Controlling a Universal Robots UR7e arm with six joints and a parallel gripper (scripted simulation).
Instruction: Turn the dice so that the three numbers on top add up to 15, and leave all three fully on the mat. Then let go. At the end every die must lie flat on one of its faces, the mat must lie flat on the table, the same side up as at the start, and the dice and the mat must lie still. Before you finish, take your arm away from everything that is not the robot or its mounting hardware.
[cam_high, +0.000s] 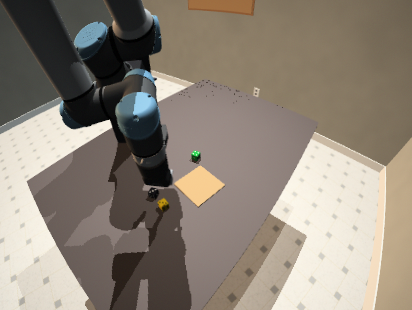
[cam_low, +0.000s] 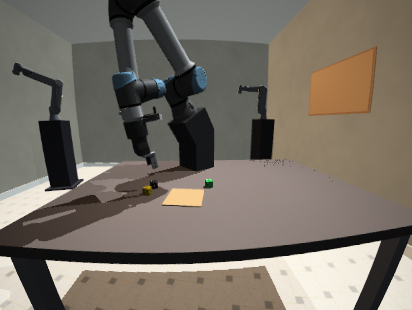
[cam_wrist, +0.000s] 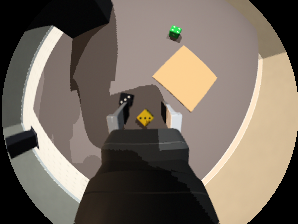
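Three small dice lie on the dark table, all off the mat. The yellow die (cam_high: 163, 204) (cam_low: 147, 190) (cam_wrist: 144, 119) and the black die (cam_high: 152, 193) (cam_low: 154, 184) (cam_wrist: 124, 99) lie close together to the left of the orange mat (cam_high: 200, 185) (cam_low: 183, 197) (cam_wrist: 186, 79). The green die (cam_high: 196, 156) (cam_low: 208, 183) (cam_wrist: 176, 31) lies just beyond the mat's far corner. My gripper (cam_low: 152, 161) (cam_wrist: 144, 108) is open and empty. It hangs above the yellow and black dice. In the wrist view the yellow die shows between the fingers, well below them.
The arm's base block (cam_low: 195, 140) stands at the back of the table (cam_high: 260, 145) (cam_low: 300, 210). Two other dark arms on pedestals (cam_low: 57, 150) (cam_low: 261, 135) stand off the table behind.
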